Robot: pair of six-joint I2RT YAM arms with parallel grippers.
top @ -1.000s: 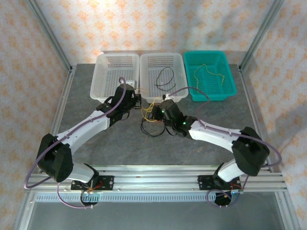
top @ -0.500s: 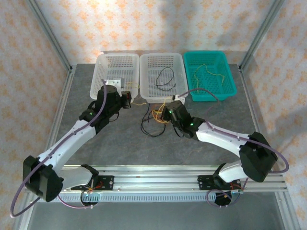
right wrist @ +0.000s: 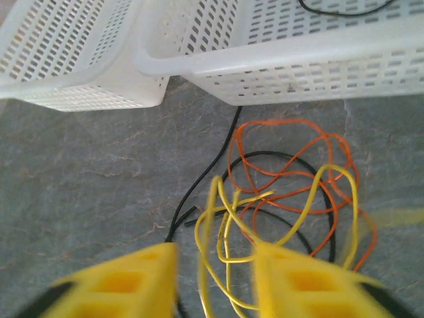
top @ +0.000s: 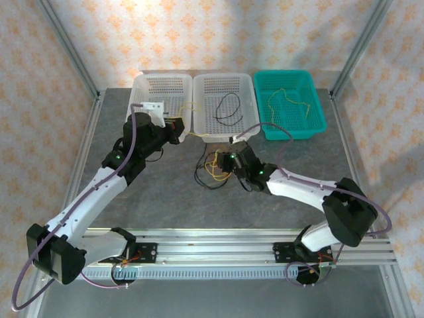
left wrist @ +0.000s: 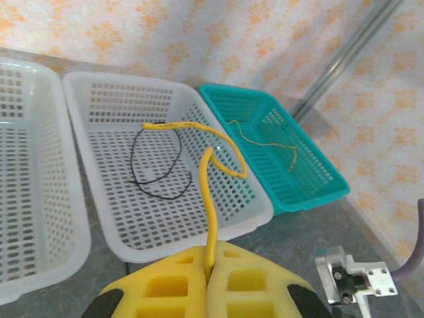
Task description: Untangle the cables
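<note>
With a black cable in the middle basket and a thin yellow cable in the teal basket beside it, the left gripper clenched a yellow cable near the middle basket's front-left corner, while the released right gripper hung over the unsorted tangle just in front of that basket.

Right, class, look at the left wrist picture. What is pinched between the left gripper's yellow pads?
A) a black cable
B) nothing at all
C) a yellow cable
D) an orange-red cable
C: the left gripper has its pads pressed together, and a yellow cable rises from the seam between them.
</note>
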